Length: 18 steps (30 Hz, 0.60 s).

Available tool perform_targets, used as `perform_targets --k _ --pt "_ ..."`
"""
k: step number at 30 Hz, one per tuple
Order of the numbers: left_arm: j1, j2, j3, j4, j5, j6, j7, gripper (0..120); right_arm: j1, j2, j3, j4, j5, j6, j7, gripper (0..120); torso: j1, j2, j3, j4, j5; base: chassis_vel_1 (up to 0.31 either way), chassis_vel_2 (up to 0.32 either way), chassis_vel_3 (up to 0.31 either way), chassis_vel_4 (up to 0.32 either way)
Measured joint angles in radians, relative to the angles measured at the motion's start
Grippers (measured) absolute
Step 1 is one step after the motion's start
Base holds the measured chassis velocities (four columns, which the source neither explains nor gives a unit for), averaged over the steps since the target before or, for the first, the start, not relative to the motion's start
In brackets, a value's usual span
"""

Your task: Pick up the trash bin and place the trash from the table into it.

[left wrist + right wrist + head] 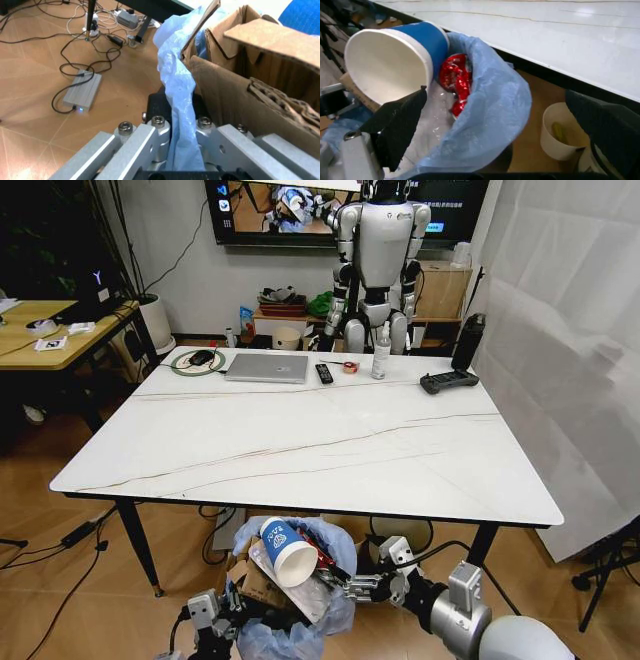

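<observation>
The trash bin [300, 620], lined with a blue bag [490, 123], hangs just below the front edge of the white table [330, 440]. It is stuffed with trash: a blue-white paper cup [285, 550], torn brown cardboard [240, 90], a red wrapper [456, 77] and clear plastic. My left gripper [181, 152] is shut on the bag at the bin's rim, seen at the bin's left side [215, 608]. At the bin's right side my right gripper [348, 583] is open, its black fingers [395, 127] spread wide over the bag's edge beside the cup [390, 62].
The table's far edge carries a silver laptop [266, 367], a black remote [323, 372], a spray bottle [381, 352] and a black controller [447, 381]. A cream round bin [560, 131] stands under the table. A power brick [82, 92] and cables lie on the floor. A wooden desk [50, 330] is at the left.
</observation>
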Motion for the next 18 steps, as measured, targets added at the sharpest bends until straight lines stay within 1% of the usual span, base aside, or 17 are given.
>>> perform_targets --k 4,7,8,10,12,14,16,18 --pt "0.001 0.0 0.0 0.0 -0.002 -0.001 0.0 0 -0.031 0.007 0.035 0.006 -0.007 -0.004 0.011 100 0.0 0.0 0.0 0.0 0.0001 0.0 0.0 0.0 0.0" --pt "0.001 0.004 0.003 0.0 -0.006 -0.001 0.0 0 -0.101 0.035 0.119 0.012 -0.038 -0.003 0.014 100 0.0 0.0 0.0 -0.0001 -0.0001 0.0 0.0 0.0 0.0" --pt "0.001 0.004 0.003 0.0 -0.006 -0.001 0.0 0 -0.101 0.035 0.119 0.012 -0.038 -0.003 0.014 100 0.0 0.0 0.0 -0.0001 -0.0001 0.0 0.0 0.0 0.0" --pt "0.002 0.016 0.007 -0.003 -0.006 -0.001 0.0 0 -0.13 0.058 0.17 0.013 -0.051 -0.002 0.017 100 0.0 0.0 0.0 -0.0003 -0.0003 0.0 0.0 0.0 0.0" --pt "0.01 0.026 0.008 -0.011 -0.006 -0.001 -0.001 0 -0.138 0.081 0.213 0.011 -0.063 0.005 0.023 100 0.0 0.0 0.0 -0.0001 0.0 0.0 0.0 0.0 0.0" --pt "0.012 0.029 0.007 -0.014 -0.006 -0.002 -0.001 0 -0.14 0.088 0.225 0.01 -0.063 0.006 0.026 100 0.0 0.0 0.0 0.0001 0.0 0.0 0.0 0.0 0.0" --pt "0.015 0.045 0.004 -0.024 -0.009 -0.003 -0.001 0 -0.166 0.122 0.289 0.01 -0.067 0.014 0.039 100 0.0 0.0 0.0 0.0003 0.0 0.0 0.0 0.0 0.0" --pt "0.013 0.064 -0.004 -0.035 -0.022 -0.001 -0.002 0 -0.217 0.172 0.372 0.009 -0.102 0.048 0.047 100 0.0 0.0 0.0 -0.0002 -0.0003 0.0 0.0 0.0 0.0"
